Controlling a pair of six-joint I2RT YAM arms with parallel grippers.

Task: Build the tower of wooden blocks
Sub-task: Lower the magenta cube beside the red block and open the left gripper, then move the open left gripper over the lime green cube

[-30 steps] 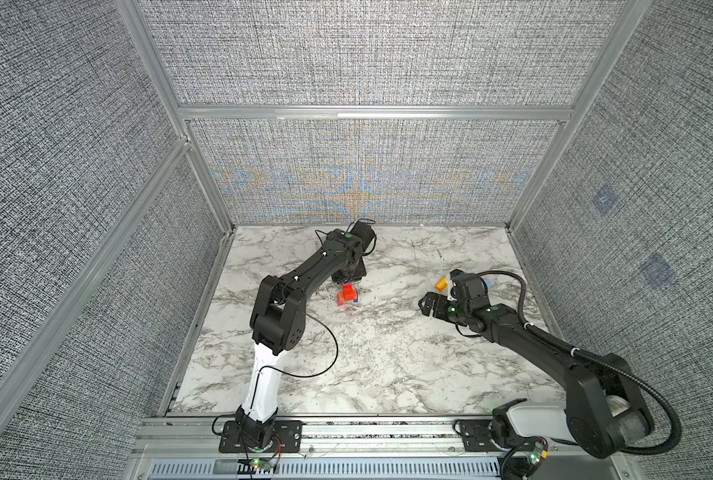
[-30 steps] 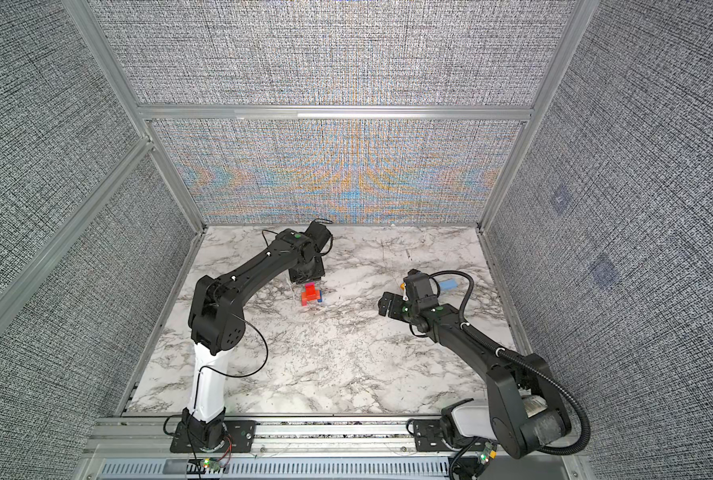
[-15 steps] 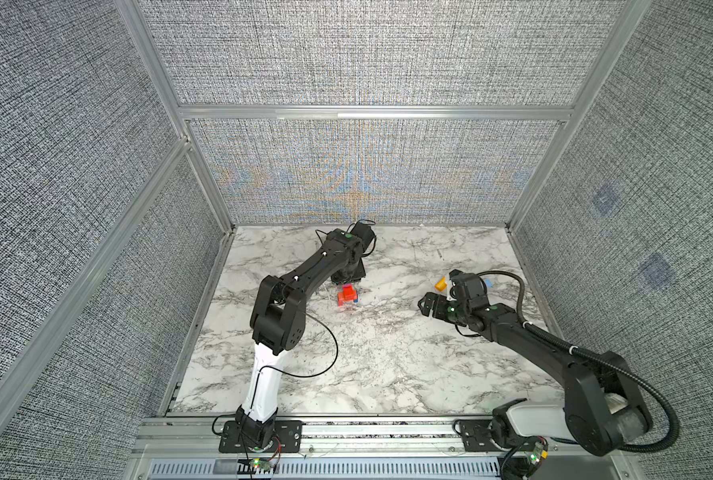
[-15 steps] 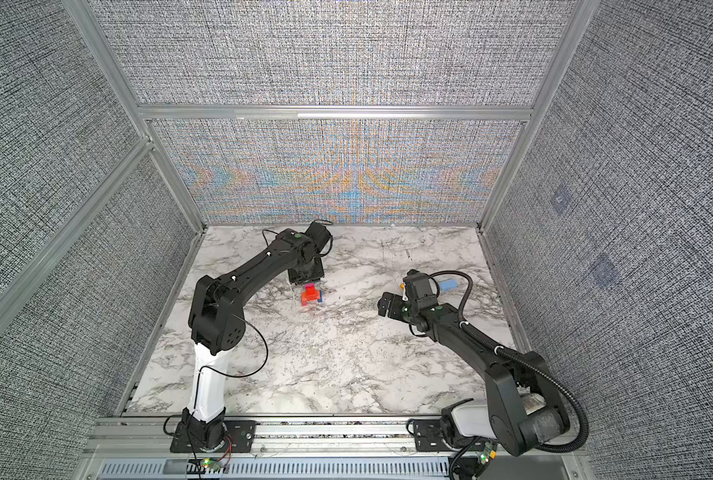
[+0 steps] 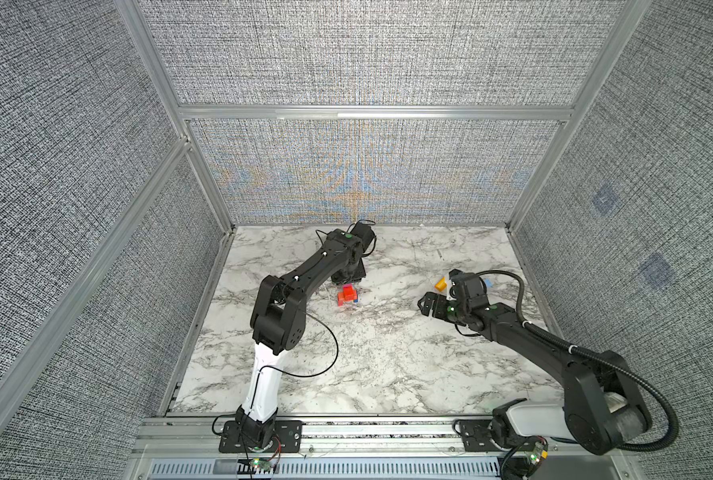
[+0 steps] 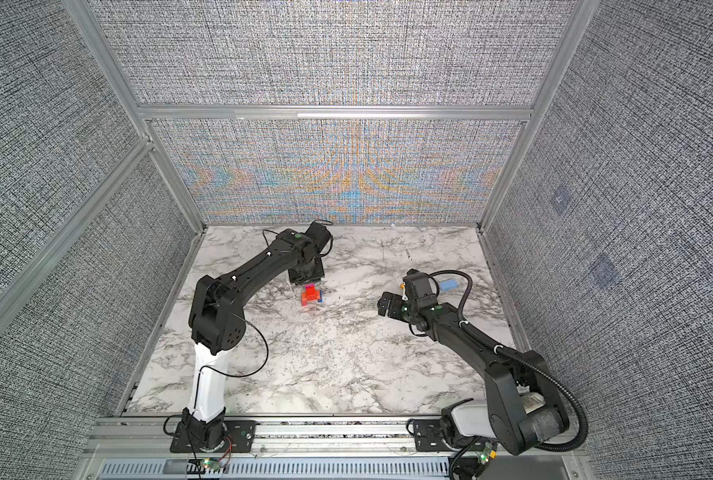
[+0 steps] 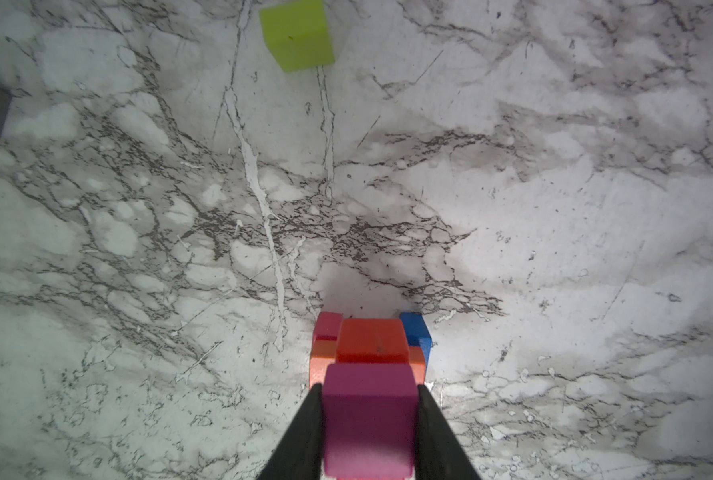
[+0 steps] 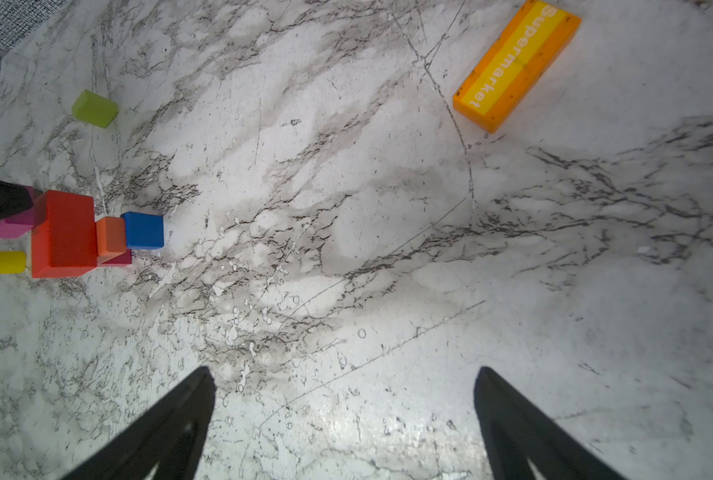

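Our well-advanced tower [image 5: 347,294] sits mid-frame in a top view.
Our left hand [image 7: 369,388] grips a magenta block [image 7: 369,419]; right hand [image 8: 344,370] gapes empty; lime block [image 7: 296,35] waits.

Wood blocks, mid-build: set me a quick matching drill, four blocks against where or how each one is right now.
1 magenta block
2 lime block
3 long orange brick
4 blue block

A plain, loose, apart from the stack
B white lettering on it
C in the base of the stack
D between the left fingers

Pairs: 1-D, 2-A, 3-B, 4-C
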